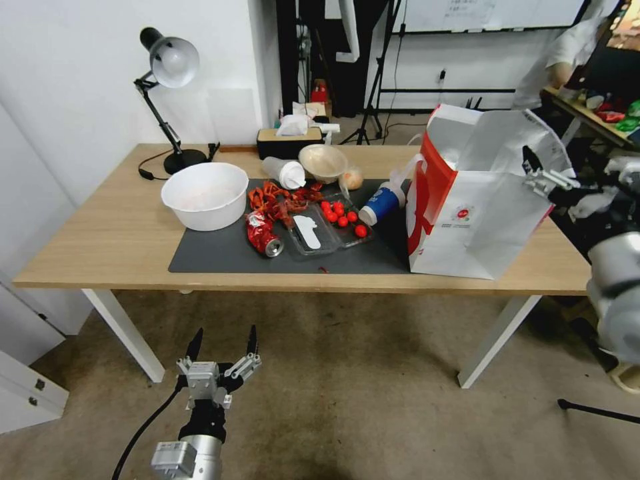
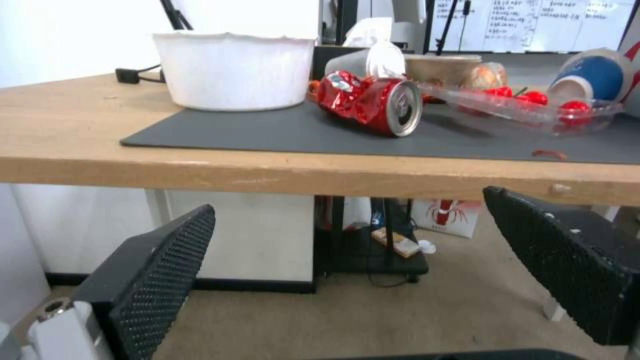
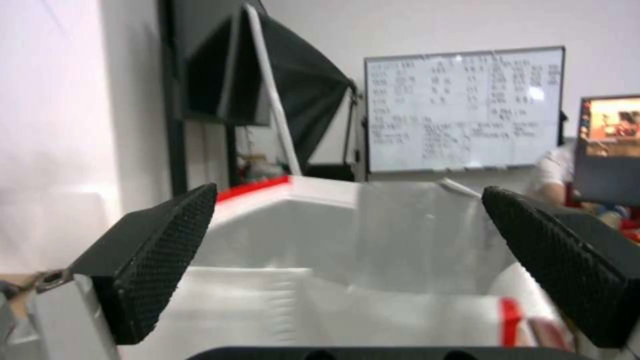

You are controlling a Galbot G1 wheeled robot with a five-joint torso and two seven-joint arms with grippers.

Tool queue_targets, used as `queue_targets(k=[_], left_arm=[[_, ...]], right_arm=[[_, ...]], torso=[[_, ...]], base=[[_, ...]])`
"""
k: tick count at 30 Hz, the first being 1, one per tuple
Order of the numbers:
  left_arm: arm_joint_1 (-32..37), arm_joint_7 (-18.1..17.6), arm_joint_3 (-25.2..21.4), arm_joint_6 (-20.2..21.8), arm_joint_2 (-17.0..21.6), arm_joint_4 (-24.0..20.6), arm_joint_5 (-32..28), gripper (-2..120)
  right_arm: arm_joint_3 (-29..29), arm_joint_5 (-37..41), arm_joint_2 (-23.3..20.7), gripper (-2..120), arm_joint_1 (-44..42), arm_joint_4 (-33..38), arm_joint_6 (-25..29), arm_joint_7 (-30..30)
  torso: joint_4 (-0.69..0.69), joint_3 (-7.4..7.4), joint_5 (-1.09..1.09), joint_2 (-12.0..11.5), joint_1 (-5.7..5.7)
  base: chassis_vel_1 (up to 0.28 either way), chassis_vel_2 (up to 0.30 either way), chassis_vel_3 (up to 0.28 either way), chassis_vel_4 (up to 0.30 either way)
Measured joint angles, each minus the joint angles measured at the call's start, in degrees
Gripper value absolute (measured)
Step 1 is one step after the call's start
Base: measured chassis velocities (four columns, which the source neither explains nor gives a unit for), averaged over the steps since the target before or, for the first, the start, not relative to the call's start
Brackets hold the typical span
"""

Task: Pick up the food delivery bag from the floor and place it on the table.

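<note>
Wooden surface (image 1: 100, 240) in front of me is pretty cluttered: white bowl (image 1: 205, 195), crushed red can (image 1: 263, 237), tomatoes on the dark mat (image 1: 220, 257). The food delivery bag (image 1: 477, 200) is already standing upright on it at my right end, off the floor (image 1: 333, 373), so I'd say the job's basically done. It stands tall, mouth open upward, red side panel facing the clutter. My right fingers (image 1: 531, 169) sit spread apart at its top rim, gripping nothing. My left fingers (image 1: 223, 343) hang released below the front edge.
</note>
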Motion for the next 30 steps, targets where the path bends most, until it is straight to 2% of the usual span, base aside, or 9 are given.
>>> queue_targets(k=[5, 7, 9, 12, 13, 16, 22, 24, 30], left_arm=[[0.0, 0.2, 0.1, -0.1, -0.2, -0.1, 0.1, 100], [0.0, 0.5, 0.2, -0.1, -0.3, -0.2, 0.2, 100], [0.0, 0.6, 0.2, -0.1, -0.3, -0.2, 0.2, 100], [0.0, 0.7, 0.2, -0.1, -0.3, -0.4, 0.2, 100], [0.0, 0.7, 0.2, -0.1, -0.3, -0.4, 0.2, 100], [0.0, 0.8, 0.3, 0.0, -0.3, -0.4, 0.2, 100], [0.0, 0.7, 0.3, 0.2, -0.2, -0.4, 0.2, 100], [0.1, -0.2, 0.3, 0.7, 0.0, -0.7, 0.2, 100], [0.3, -1.7, 0.1, 2.1, 0.3, -1.3, 0.2, 100]], right_arm=[[-2.2, -4.9, 4.0, 100, -3.4, 2.7, 1.9, -0.9], [-3.9, -9.7, 7.2, 100, -6.6, 3.7, 5.4, -2.6], [-4.2, -10.5, 7.8, 100, -7.4, 3.9, 5.8, -2.9], [-5.9, -15.7, 12.5, 100, -13.1, 5.1, 7.3, -4.6], [-5.9, -15.7, 12.5, 100, -13.1, 5.1, 7.3, -4.6], [-7.6, -19.8, 16.1, 100, -17.1, 5.2, 10.1, -5.2], [-10.4, -23.9, 19.8, 100, -19.5, 4.9, 11.0, -5.2], [-12.8, -26.7, 22.2, 100, -20.5, 4.7, 12.3, -5.1], [-15.9, -30.4, 24.9, 100, -21.5, 3.8, 13.2, -5.0]], torso=[[0.01, 0.01, 0.01, 0.0, 0.0], [0.02, 0.01, 0.02, 0.0, 0.0], [0.01, 0.0, 0.01, 0.0, 0.0], [0.01, 0.0, 0.01, 0.0, 0.0], [0.01, 0.0, 0.01, 0.0, 0.0], [0.01, 0.0, 0.01, 0.0, 0.0], [0.01, 0.0, 0.01, 0.0, 0.0], [0.01, 0.0, 0.01, 0.0, 0.0], [0.01, 0.0, 0.0, 0.0, 0.0]], base=[[0.0, 0.0, 0.0, 0.0], [0.0, 0.0, 0.0, 0.0], [0.0, 0.0, 0.0, 0.0], [0.0, 0.0, 0.0, 0.0], [0.0, 0.0, 0.0, 0.0], [0.0, 0.0, 0.0, 0.0], [0.0, 0.0, 0.0, 0.0], [0.0, 0.0, 0.0, 0.0], [0.0, 0.0, 0.0, 0.0]])
